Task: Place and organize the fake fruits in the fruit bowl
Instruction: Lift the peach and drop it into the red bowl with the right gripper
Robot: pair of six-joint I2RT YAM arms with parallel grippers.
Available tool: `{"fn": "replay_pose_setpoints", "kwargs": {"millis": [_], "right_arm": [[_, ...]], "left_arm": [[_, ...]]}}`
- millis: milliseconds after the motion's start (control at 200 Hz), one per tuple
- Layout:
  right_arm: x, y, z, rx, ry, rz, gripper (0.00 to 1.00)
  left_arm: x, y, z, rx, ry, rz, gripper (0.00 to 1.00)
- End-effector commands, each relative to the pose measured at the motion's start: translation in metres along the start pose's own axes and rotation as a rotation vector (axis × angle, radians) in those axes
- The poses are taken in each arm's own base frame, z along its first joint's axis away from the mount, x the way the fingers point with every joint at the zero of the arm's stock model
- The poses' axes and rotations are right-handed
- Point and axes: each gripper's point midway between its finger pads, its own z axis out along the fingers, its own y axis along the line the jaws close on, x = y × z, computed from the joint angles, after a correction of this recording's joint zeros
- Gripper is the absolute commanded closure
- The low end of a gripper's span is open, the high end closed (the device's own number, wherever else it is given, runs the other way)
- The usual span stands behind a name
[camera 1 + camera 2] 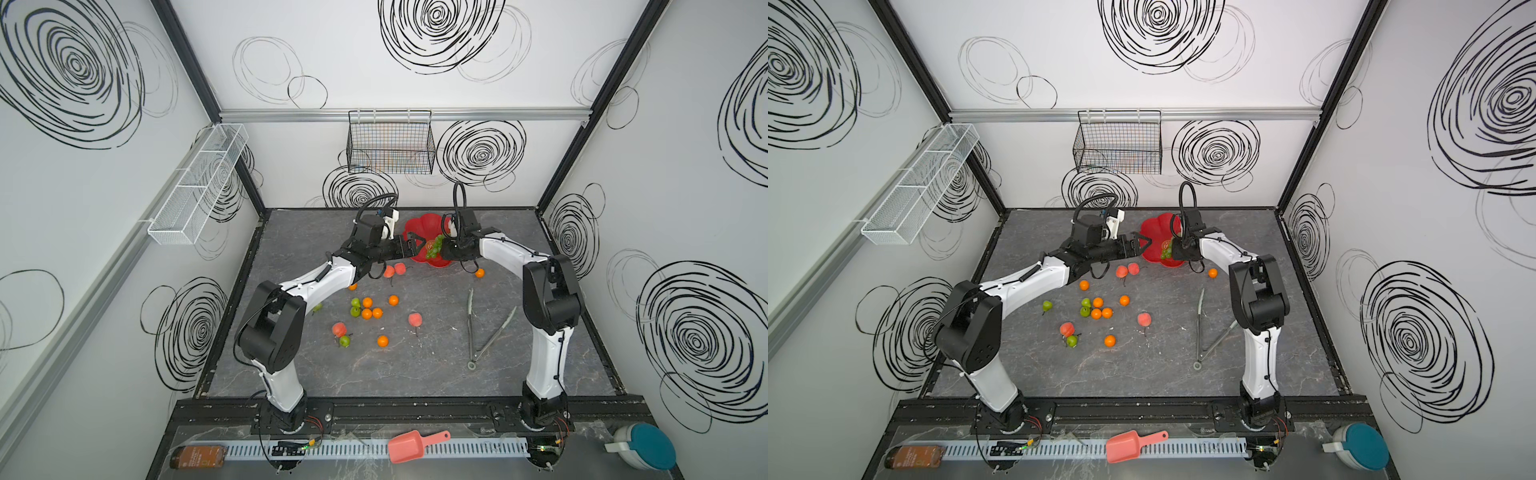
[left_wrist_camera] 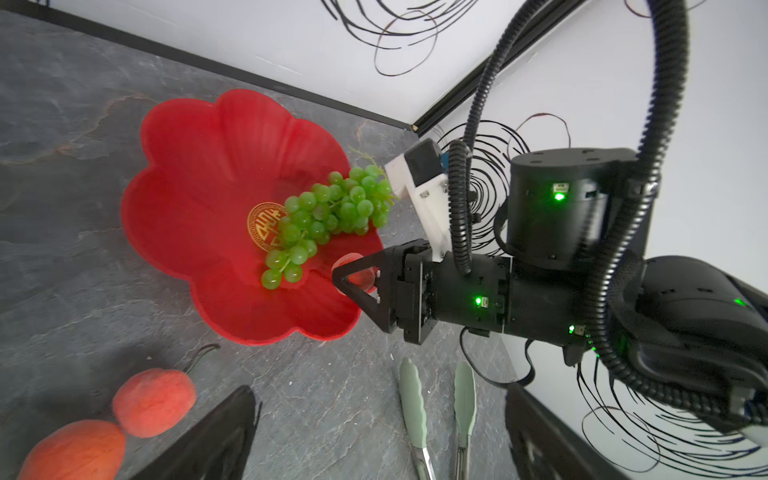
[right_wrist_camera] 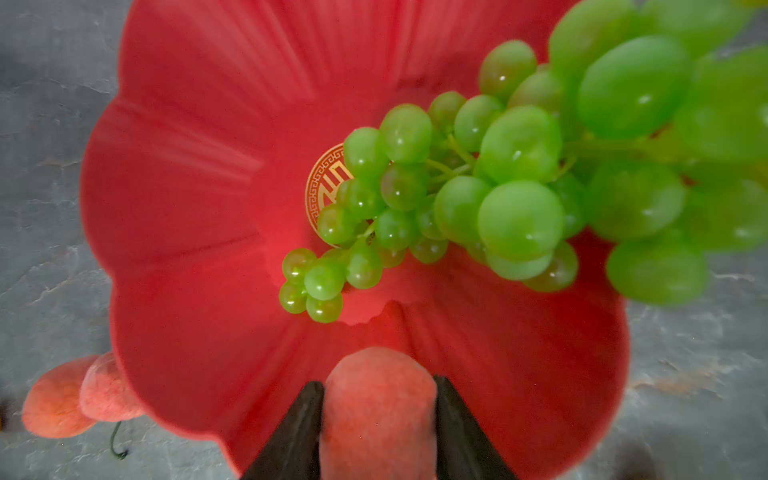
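Over the bowl [image 3: 187, 208] rim, right end effector [image 3: 378, 382] clamped on a peach [image 3: 376, 419]; the bowl's middle lies dead ahead, grapes [image 3: 457, 199] across it.

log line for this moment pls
right gripper: shut on peach, over bowl | left gripper: open, near bowl | grapes: in bowl | other fruits: on table

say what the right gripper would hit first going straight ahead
The right gripper, holding a peach, would likely meet the tail of the grape bunch in the fruit bowl first; depth unclear.
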Motion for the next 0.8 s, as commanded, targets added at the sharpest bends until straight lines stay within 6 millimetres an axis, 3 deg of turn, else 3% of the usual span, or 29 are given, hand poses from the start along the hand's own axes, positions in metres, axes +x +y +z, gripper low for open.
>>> {"fn": "replay_pose_setpoints", "kwargs": {"millis": [0, 245, 455, 645, 795], "right_arm": [[-0.004, -0.001, 0.002, 0.023, 0.014, -0.007, 0.58], [-0.009, -0.006, 0.02, 0.049, 0.036, -0.007, 0.57], [-0.012, -0.001, 0.021, 0.028, 0.041, -0.002, 0.48], [-0.019, 0.003, 0.011, 0.019, 0.027, -0.006, 0.44], [-0.029, 0.007, -0.012, 0.018, -0.015, -0.02, 0.46]], "left_arm": [[-0.01, -0.001, 0.002, 0.07, -0.026, -0.029, 0.04], [-0.015, 0.003, 0.002, 0.087, -0.025, -0.058, 0.04], [-0.011, 0.003, 0.001, 0.082, -0.012, -0.053, 0.04], [-0.012, 0.002, -0.001, 0.067, -0.01, -0.036, 0.04], [-0.012, -0.002, -0.008, 0.013, -0.011, 0.017, 0.04]]}}
